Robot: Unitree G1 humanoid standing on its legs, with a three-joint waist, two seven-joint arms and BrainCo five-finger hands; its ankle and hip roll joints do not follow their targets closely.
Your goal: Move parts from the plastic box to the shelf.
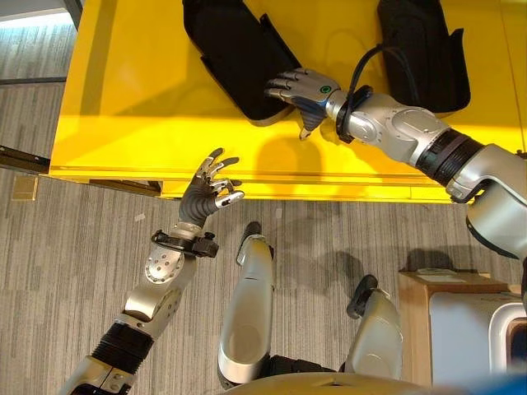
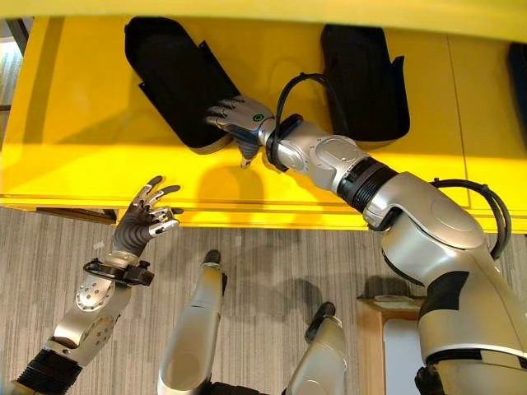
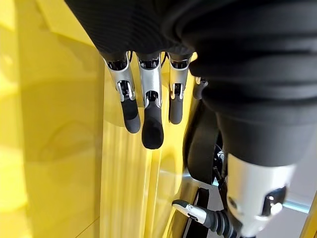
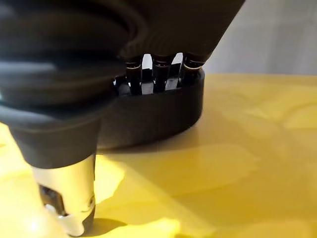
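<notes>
Yellow shelf (image 1: 148, 90) spans the scene w/ three black parts lying on it, well apart: one under the right hand (image 1: 303, 89), the other two (image 1: 422, 49) further to the robot's right. Near part (image 2: 177, 78) sits angled, its lower end close to the shelf's front edge. Right hand rests fingers over that end, fingers straight and apart, thumb hanging free, not clamped. Left hand (image 1: 210, 191) hovers off the shelf front, fingers spread, empty. Risk: on pulling back, fingertips could drag the part toward the edge and tip it off; the arm swinging wide could also knock another part. Plastic box can't be made out.
</notes>
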